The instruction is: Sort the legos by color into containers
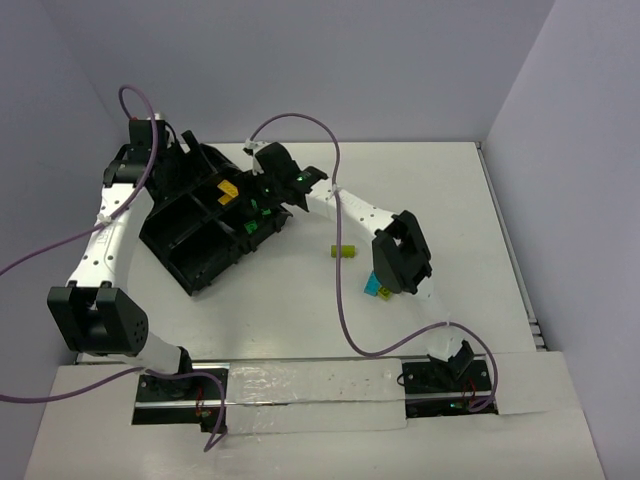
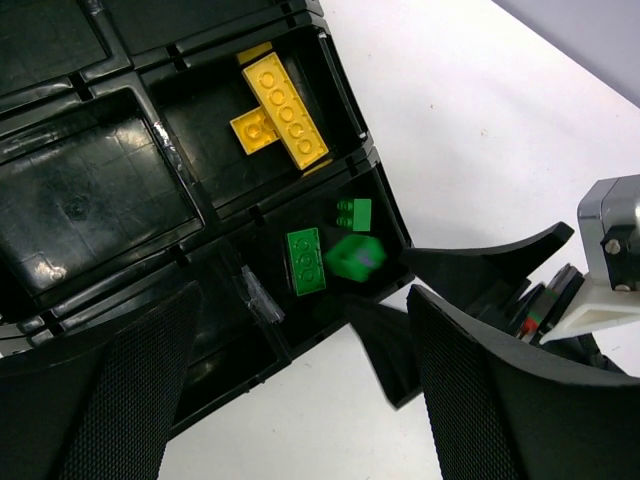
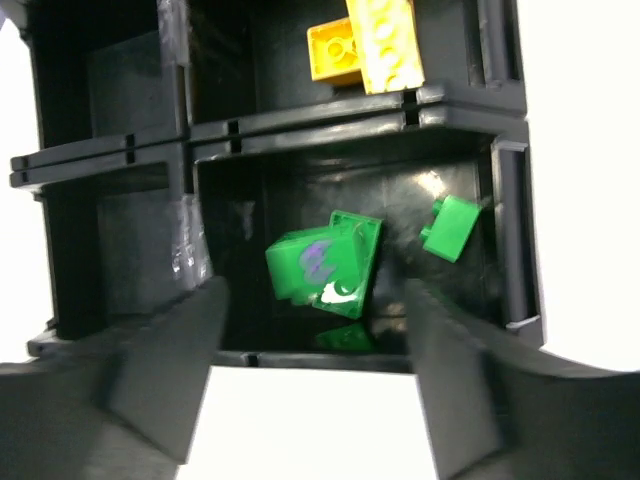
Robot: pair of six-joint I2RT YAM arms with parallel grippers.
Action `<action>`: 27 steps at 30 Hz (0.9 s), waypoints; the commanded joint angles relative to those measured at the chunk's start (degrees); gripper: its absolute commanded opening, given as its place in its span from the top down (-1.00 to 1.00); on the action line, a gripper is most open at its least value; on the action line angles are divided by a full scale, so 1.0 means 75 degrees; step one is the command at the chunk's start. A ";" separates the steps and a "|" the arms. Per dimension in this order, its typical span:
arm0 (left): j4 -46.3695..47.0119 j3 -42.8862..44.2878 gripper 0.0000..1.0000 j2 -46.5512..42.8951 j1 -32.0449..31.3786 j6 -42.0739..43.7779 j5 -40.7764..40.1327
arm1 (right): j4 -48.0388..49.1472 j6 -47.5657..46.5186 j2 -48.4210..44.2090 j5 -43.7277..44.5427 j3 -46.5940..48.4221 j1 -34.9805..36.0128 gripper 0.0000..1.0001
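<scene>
Progress is judged to be past the halfway mark. In the black tray, two yellow bricks are seen lying together in one middle compartment. In the compartment next to it along the tray's edge, green pieces are gathered: a flat green brick, a small green brick and a third green brick. The third green brick is blurred in the left wrist view and tilted on edge, so it cannot be told whether it is at rest on the tray floor or in mid-fall. No brick is seen in the other tray compartments in view.

The right claw is held above the green compartment in a released state, its fingers spread and nothing pinched between them. The left claw is held over the tray too, spread wide and carrying nothing.

Outside the tray, three pieces are left on the white desk. A lime green brick lies to the tray's right. Farther out from the tray lies a cyan brick with a small yellow brick just beside it, both partly hidden under the right arm. The small yellow brick is judged to belong with the yellow pair, and the cyan brick to need a compartment of its own. Whether lime is to be counted with the darker green cannot be settled from these views.
</scene>
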 commanded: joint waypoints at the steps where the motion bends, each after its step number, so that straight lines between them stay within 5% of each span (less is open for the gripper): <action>1: 0.0112 -0.0106 -0.82 -0.0286 0.0002 -0.0090 0.0140 | 0.0048 -0.0176 -0.0462 0.0209 0.0309 0.0128 -0.72; 8: 0.0195 -0.0166 -0.79 -0.0189 -0.0267 0.0155 0.0156 | 0.0920 -0.0136 -0.2396 0.1081 -0.2106 -0.0226 -0.73; 16: 0.0064 0.0052 -0.75 0.0517 -0.2514 0.1418 -0.0244 | 0.1590 0.0957 -0.5869 0.1785 -0.6754 -0.1902 -0.72; 27: 0.0308 0.1536 -0.77 0.3209 -0.4993 0.2906 0.0468 | 0.0564 0.1522 -0.8505 0.1979 -0.8846 -0.4206 -0.72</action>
